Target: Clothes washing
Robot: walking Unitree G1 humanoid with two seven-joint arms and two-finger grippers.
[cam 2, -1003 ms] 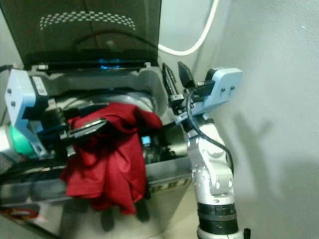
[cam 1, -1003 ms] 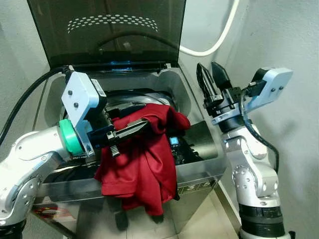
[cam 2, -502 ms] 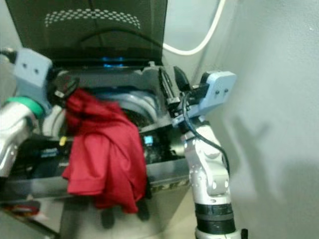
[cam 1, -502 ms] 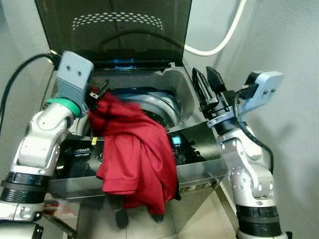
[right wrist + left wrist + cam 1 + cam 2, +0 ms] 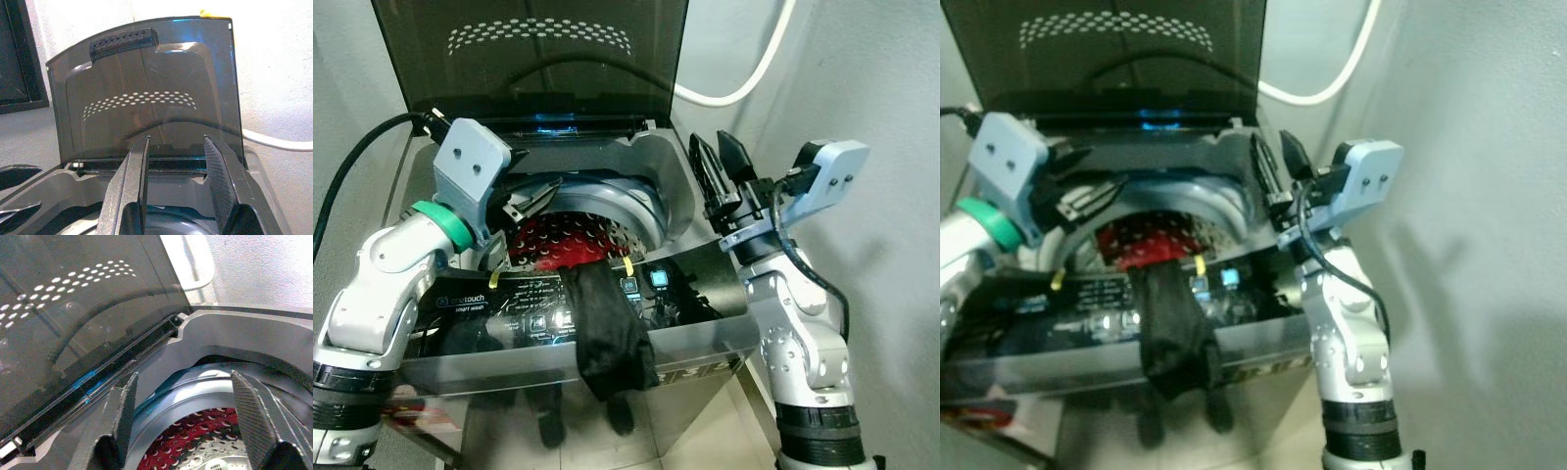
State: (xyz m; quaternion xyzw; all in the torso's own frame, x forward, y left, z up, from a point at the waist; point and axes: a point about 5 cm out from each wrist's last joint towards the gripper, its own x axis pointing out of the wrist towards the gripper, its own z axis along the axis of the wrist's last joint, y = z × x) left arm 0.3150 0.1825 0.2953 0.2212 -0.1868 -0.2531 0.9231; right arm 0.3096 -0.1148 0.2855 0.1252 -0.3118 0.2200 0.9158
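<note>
Over the open washing machine [image 5: 700, 338], the left gripper [image 5: 530, 201] hovers spread and empty above the red garment [image 5: 558, 245] in the drum. A limp black garment [image 5: 605, 333] drapes the front panel, best pinched at its upper fold. The right gripper [image 5: 722, 162] waits, parted, holding nothing.

Home laundry corner, top-loading washing machine [image 5: 690, 338], wall hose [image 5: 744, 83]

- Even, soft indoor light; pale plaster walls [image 5: 891, 88] bright.
- Right eye view softer, slightly blurred.
- Faint reflections on the smoky translucent washer lid [image 5: 538, 59].
- The drum's inside is shadowed.
</note>
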